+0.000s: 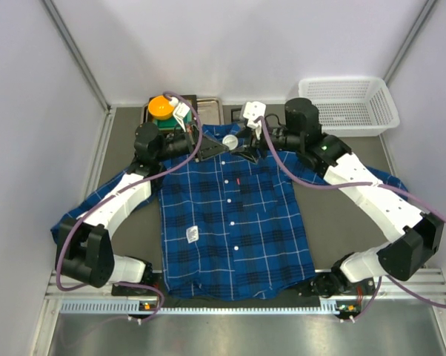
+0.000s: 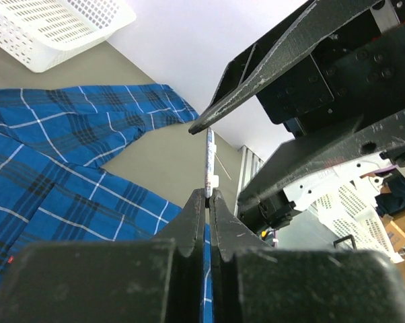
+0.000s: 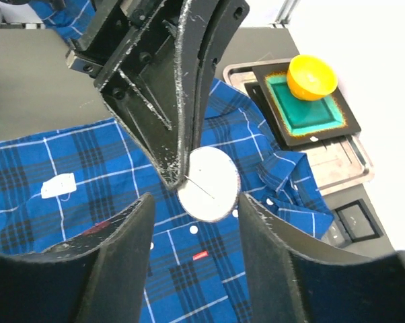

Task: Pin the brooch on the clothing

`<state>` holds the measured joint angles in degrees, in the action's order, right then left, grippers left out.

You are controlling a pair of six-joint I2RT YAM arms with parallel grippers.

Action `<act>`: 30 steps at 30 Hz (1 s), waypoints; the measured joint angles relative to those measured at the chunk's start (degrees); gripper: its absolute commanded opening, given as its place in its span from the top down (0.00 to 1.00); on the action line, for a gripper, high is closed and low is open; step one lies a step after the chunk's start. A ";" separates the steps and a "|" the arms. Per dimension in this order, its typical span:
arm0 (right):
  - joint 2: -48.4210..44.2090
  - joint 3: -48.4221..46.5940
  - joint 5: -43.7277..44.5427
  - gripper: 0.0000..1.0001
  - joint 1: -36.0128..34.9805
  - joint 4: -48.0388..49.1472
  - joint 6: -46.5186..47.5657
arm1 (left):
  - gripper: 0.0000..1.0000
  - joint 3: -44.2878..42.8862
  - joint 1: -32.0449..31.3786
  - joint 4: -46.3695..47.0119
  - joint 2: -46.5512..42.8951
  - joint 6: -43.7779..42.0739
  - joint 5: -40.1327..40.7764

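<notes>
The blue plaid shirt (image 1: 234, 222) lies flat and face up on the table. My left gripper (image 1: 220, 146) is over the collar, shut on the brooch (image 1: 229, 141). In the right wrist view the brooch (image 3: 212, 178) is a round white disc showing a thin pin across it, held at its edge by the left fingers (image 3: 179, 121) above the shirt's button line (image 3: 189, 231). In the left wrist view the left gripper (image 2: 208, 194) pinches the brooch (image 2: 208, 158) edge-on. My right gripper (image 3: 196, 202) is open, one finger each side of the disc, not touching it; it also shows in the top view (image 1: 247, 150).
An orange bowl (image 1: 161, 106) sits on a green tray (image 3: 310, 118) behind the collar, beside a metal tray (image 1: 208, 105). A white basket (image 1: 349, 104) stands at the back right. A white tag (image 1: 192, 235) lies on the shirt front. The pocket's red mark (image 3: 200, 255) lies below the brooch.
</notes>
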<state>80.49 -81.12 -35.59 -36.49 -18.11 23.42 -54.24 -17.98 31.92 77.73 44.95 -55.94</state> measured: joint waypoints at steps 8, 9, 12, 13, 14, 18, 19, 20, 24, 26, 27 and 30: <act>-0.94 0.00 1.38 0.57 -0.04 -0.44 4.59 | 1.00 0.02 -0.11 -0.28 0.00 -0.24 -0.33; -0.96 0.00 1.40 0.57 -0.11 -0.46 4.92 | 1.00 0.00 -0.13 -0.31 0.00 -0.31 -0.24; -0.96 0.00 1.64 0.58 -0.33 -0.72 5.64 | 1.00 0.02 -0.20 -0.33 0.00 -0.44 -0.17; -0.96 0.00 1.90 0.58 -0.48 -0.79 6.01 | 1.00 0.00 -0.24 -0.39 0.00 -0.50 -0.17; -0.96 0.00 2.23 0.58 -0.63 -0.79 6.32 | 1.00 0.02 -0.24 -0.50 0.00 -0.57 -0.17; -0.96 -0.02 3.82 0.60 -1.40 -0.81 7.23 | 1.00 0.00 -0.39 -0.76 0.00 -0.81 -0.17; -0.96 -0.07 4.15 0.60 -1.55 -0.81 7.45 | 1.00 0.00 -0.42 -0.76 0.00 -0.90 -0.17; -0.96 -0.24 4.59 0.61 -1.70 -0.92 7.61 | 1.00 0.02 -0.44 -0.79 0.00 -0.96 -0.17; -0.96 -0.37 5.99 0.58 -2.36 -0.90 8.41 | 1.00 0.02 -0.52 -0.79 0.00 -1.18 -0.17; -0.94 -0.37 6.60 0.54 -2.60 -0.92 8.68 | 1.00 0.00 -0.52 -0.76 0.00 -1.22 -0.20; -0.94 -0.42 6.93 0.54 -2.80 -0.92 8.92 | 1.00 0.00 -0.57 -0.76 0.00 -1.25 -0.20; -0.83 -0.44 7.41 0.54 -3.34 -0.94 9.49 | 1.00 0.00 -0.79 -0.74 0.00 -1.38 -0.28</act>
<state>79.66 -81.56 -28.18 -39.83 -19.05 32.91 -54.24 -18.76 31.18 77.73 43.57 -56.23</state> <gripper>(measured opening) 0.463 0.022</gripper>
